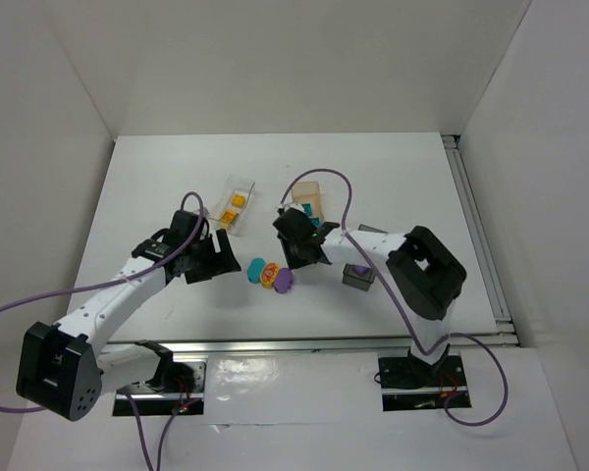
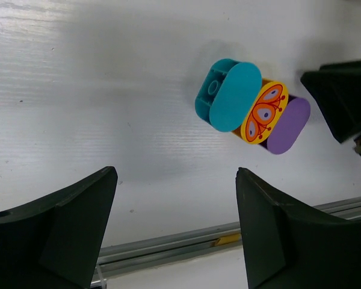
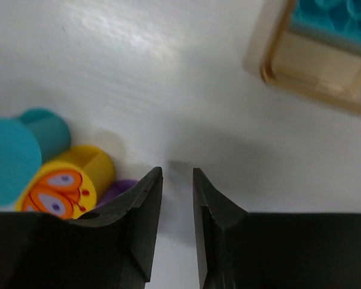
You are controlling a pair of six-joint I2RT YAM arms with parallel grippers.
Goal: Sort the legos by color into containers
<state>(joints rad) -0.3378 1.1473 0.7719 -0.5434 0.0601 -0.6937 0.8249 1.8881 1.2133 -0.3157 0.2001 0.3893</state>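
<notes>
Three rounded legos lie side by side on the table: teal [image 1: 256, 268] [image 2: 228, 95], yellow with a butterfly print [image 1: 270, 276] [image 2: 263, 112], and purple [image 1: 285, 281] [image 2: 287, 125]. My left gripper [image 1: 226, 263] [image 2: 176, 173] is open just left of them with nothing between its fingers. My right gripper [image 1: 292, 260] [image 3: 177, 171] is part open with nothing between its fingers, just right of the purple lego [image 3: 117, 188], which its left finger partly hides. The clear tray [image 1: 238, 206] holds yellow legos. Teal legos [image 3: 331, 15] lie in the tan box [image 1: 309, 201] [image 3: 313, 66].
A dark grey box [image 1: 358, 276] stands right of the three legos, beside the right arm. A metal rail [image 2: 186, 241] runs along the table's near edge, and another rail [image 1: 476, 235] runs along the right side.
</notes>
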